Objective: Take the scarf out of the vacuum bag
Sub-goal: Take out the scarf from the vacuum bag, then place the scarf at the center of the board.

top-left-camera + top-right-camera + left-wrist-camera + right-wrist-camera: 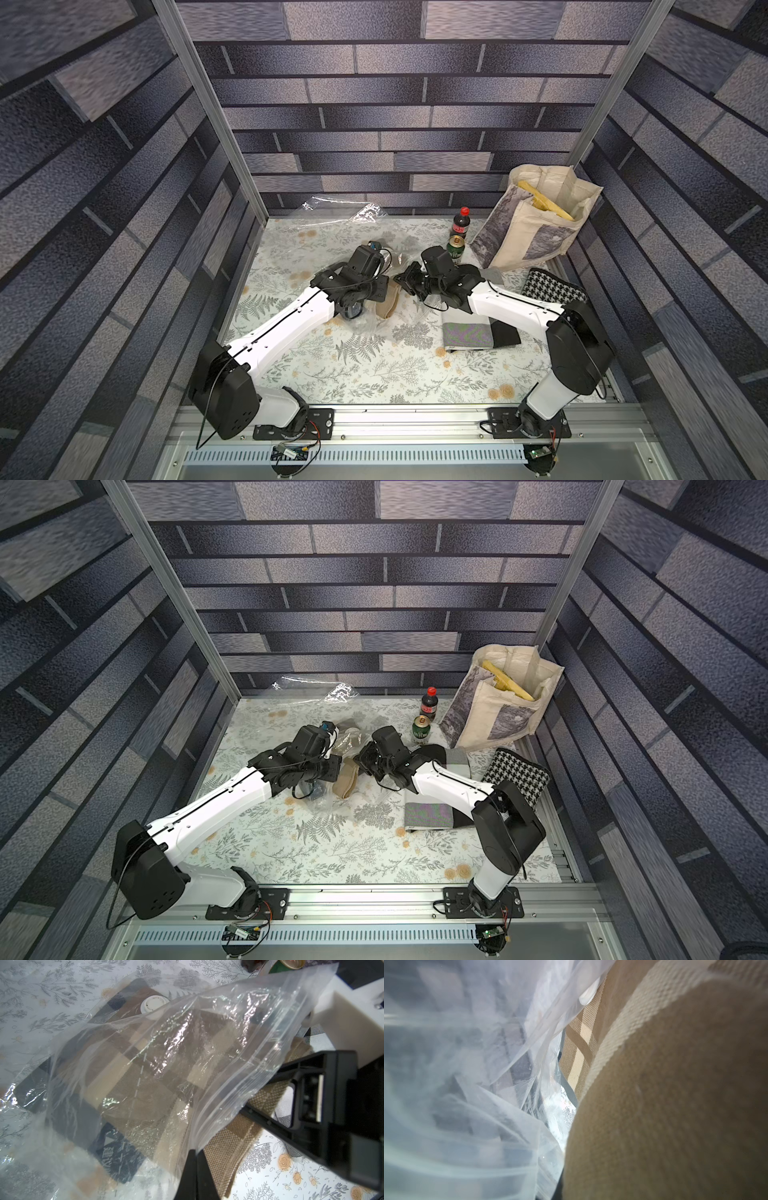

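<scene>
Floral-print counter (pixel 374 374), both arms reaching in toward its middle.

Vacuum bag (pixel 228 1032): clear, crinkled, lying flat mid-counter, mostly under the left arm. Its mouth faces right.

Cream tote bag (pixel 536 232) stands in the far right corner, well clear of the work.

Scarf (pixel 141 1093): tan and brown check, folded. Most of it is inside the bag, with one end sticking out of the mouth onto the counter; both top views show that end between the two wrists (pixel 347 779).

Houndstooth cushion (pixel 555 289) at the right edge, with a folded green-purple cloth (pixel 465 334) nearer.

Left gripper (pixel 195 1155): pinched tight on the bag's mouth edge, lifting the film.

Right gripper (pixel 401 279): closed on the scarf's free end; fabric fills its wrist view.

Dark bottle (pixel 460 226) and green can (pixel 456 248) stand beside the tote.

White valve cap (pixel 152 1004) sits on the bag's upper film, over the scarf.
</scene>
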Action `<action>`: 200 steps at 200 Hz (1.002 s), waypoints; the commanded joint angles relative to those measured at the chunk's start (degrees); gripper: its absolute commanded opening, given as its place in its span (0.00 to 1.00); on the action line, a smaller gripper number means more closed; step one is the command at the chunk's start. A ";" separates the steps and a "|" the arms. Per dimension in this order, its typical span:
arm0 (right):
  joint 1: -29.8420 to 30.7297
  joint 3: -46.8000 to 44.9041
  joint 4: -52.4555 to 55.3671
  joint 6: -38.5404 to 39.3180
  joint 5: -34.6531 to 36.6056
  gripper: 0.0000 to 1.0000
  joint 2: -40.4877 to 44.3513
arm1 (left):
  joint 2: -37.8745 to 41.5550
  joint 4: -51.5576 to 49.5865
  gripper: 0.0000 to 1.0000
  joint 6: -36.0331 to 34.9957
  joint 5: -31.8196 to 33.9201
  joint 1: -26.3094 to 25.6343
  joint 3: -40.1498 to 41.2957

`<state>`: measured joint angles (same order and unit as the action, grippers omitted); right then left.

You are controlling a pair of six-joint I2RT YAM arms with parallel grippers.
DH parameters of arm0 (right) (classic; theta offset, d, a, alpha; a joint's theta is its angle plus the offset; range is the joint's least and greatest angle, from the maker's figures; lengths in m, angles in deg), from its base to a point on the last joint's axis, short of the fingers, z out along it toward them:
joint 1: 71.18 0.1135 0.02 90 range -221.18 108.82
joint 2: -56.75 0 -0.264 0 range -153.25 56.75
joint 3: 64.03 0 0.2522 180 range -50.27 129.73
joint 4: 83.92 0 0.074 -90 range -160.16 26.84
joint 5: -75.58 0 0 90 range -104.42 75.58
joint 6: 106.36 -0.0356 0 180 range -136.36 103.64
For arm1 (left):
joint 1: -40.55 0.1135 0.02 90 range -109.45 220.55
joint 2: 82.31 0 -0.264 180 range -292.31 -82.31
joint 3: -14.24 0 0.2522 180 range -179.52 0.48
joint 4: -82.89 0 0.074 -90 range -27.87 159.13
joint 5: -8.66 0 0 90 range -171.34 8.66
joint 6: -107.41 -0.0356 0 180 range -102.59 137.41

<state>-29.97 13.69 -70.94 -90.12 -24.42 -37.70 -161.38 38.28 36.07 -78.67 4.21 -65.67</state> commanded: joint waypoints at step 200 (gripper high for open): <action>-14.48 5.50 58.62 38.89 -12.33 0.00 13.63 | -0.83 0.35 0.00 0.07 -1.28 0.06 -0.25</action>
<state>-41.60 15.53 -22.92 -59.39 -36.05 -24.22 -161.88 38.30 36.09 -79.87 4.21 -65.67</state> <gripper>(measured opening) 0.100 0.038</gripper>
